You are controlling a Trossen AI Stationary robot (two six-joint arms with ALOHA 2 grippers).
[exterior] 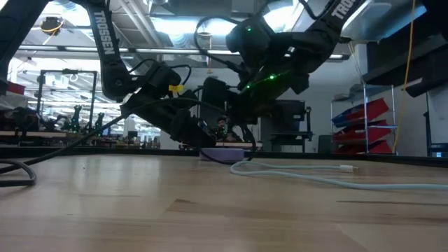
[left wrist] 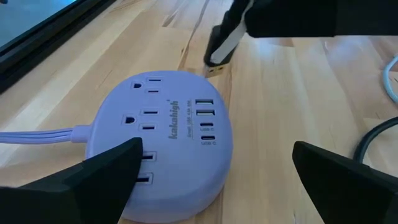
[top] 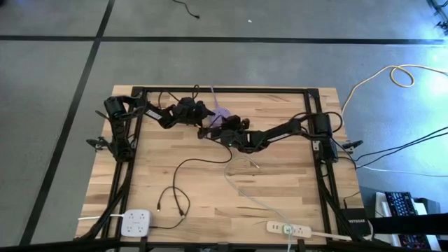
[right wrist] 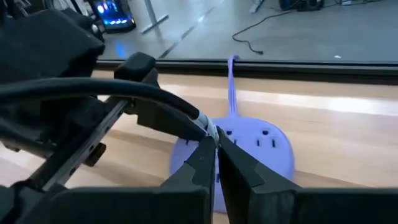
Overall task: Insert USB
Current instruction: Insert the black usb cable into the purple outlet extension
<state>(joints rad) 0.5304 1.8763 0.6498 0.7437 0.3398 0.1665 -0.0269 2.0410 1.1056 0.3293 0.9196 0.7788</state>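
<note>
We hold the USB plug just beside the hub, not yet inserted.

In the high view, our right gripper (top: 225,131) and left gripper (top: 204,112) meet over the lilac power hub (top: 220,114) at the far side of the table (top: 280,182). In the left wrist view, the USB plug (left wrist: 216,67) hangs just ahead of our wide-open left fingers (left wrist: 99,174), its metal tip down toward the wood near the hub's USB ports (left wrist: 205,112) (its long axis looks steeply tilted, nearly upright). In the right wrist view, our right fingers (right wrist: 205,163) are closed on the plug's black cable (right wrist: 124,90); aligning and pushing in remain.
</note>
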